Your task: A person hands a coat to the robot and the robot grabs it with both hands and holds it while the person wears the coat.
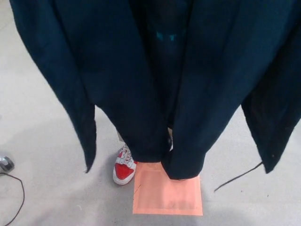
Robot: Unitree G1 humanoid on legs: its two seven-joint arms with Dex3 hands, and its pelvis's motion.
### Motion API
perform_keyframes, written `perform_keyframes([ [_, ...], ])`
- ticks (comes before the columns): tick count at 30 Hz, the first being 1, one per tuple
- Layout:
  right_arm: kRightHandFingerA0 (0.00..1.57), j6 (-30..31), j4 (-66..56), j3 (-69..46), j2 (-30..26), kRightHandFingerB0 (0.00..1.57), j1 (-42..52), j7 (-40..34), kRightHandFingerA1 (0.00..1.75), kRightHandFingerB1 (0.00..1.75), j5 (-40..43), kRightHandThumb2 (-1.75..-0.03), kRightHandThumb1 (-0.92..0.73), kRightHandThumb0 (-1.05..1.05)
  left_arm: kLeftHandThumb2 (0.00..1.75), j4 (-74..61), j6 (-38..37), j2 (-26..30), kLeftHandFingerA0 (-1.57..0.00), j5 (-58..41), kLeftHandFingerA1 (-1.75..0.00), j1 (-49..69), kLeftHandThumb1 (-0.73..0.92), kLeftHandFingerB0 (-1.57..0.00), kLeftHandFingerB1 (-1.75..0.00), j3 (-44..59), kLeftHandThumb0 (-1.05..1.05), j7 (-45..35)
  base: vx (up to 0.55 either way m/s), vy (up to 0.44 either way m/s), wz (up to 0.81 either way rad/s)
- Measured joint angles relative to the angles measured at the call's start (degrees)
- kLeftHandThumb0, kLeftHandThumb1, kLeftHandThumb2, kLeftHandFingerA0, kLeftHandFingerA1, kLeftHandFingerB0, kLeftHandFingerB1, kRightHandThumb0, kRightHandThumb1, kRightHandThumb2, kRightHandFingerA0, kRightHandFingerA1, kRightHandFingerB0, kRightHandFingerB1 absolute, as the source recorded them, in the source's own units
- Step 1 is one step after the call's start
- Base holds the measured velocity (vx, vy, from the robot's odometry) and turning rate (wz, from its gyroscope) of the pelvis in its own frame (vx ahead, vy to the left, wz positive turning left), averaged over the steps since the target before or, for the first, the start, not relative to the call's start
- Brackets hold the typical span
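Mostly the coat fills the head view: dark navy, hanging from the top edge, spread nearly the full width. Two sleeves hang side by side at centre, cuffs ending just above an orange floor mat. Coat's side panels drop lower at far left & right, w/ a thin cord trailing off the right hem. Small teal mark shows near top centre. One red & white shoe of the person stands at the mat's left edge, partly behind the left sleeve. Neither robot hand shows, so can't tell their state. Floor is pale grey.
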Motion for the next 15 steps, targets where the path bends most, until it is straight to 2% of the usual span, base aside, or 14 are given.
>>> perform_keyframes([
  [1,0.98,-0.05,0.41,0.0,0.01,0.68,-0.6,-0.29,1.75,1.69,-0.11,-0.64,-0.82,-0.46,0.67,0.41,-0.12,0.01,-1.02,0.18,-1.75,-0.6,0.86,-0.7,-1.64,-0.08,-0.44,0.33,0.0,0.0,0.0],
  [2,0.96,-0.06,0.59,0.01,0.02,0.7,-0.82,-0.38,1.75,1.64,-0.14,-0.65,-0.81,-0.49,0.66,0.58,-0.16,0.01,-1.04,0.24,-1.74,-0.82,0.84,-0.79,-1.43,-0.12,-0.46,0.44,0.0,0.0,0.0],
  [5,0.97,-0.31,3.44,0.14,0.03,0.72,-5.64,-2.67,1.75,1.62,-0.91,-0.63,-0.75,-0.45,0.63,3.47,-0.95,0.03,-1.09,1.2,-1.71,-5.24,0.75,-0.83,-1.37,-0.82,-0.43,2.73,0.0,0.0,0.0],
  [6,0.99,-0.34,3.73,0.17,0.03,0.78,-6.15,-2.94,1.74,1.62,-1.01,-0.64,-0.76,-0.48,0.64,3.79,-1.03,0.03,-1.06,1.3,-1.75,-5.72,0.76,-0.72,-1.5,-0.9,-0.44,2.96,0.0,0.0,0.0],
  [7,0.99,-0.36,4.62,0.27,0.03,0.78,-7.83,-3.73,1.74,1.62,-1.35,-0.64,-0.76,-0.48,0.64,4.66,-1.21,0.05,-1.06,1.57,-1.75,-7.36,0.76,-0.72,-1.5,-1.14,-0.44,3.76,0.0,0.0,0.0],
  [9,1.0,-0.38,5.77,0.54,0.02,0.75,-9.86,-4.67,1.74,1.63,-1.83,-0.64,-0.75,-0.48,0.68,5.79,-1.38,0.07,-1.07,2.05,-1.75,-9.23,0.75,-0.64,-1.73,-1.58,-0.43,4.74,0.0,0.0,0.0],
  [12,0.98,-0.46,8.0,1.23,0.01,0.71,-14.01,-6.47,1.75,1.61,-2.73,-0.64,-0.77,-0.48,0.73,7.97,-1.86,0.17,-1.06,3.28,-1.75,-12.98,0.75,-0.64,-1.74,-2.5,-0.45,6.55,0.0,0.0,0.0],
  [13,0.96,-0.48,8.46,1.38,0.0,0.68,-14.95,-6.87,1.75,1.62,-2.93,-0.64,-0.77,-0.49,0.77,8.37,-1.92,0.21,-1.07,3.5,-1.75,-13.82,0.73,-0.69,-1.73,-2.61,-0.44,6.9,0.0,0.0,0.0],
  [15,0.95,-0.52,9.55,1.72,-0.03,0.68,-17.1,-7.78,1.75,1.61,-3.43,-0.64,-0.79,-0.49,0.75,9.25,-2.06,0.3,-1.07,3.85,-1.75,-15.67,0.75,-0.69,-1.71,-2.87,-0.46,7.71,0.0,0.0,0.0],
])
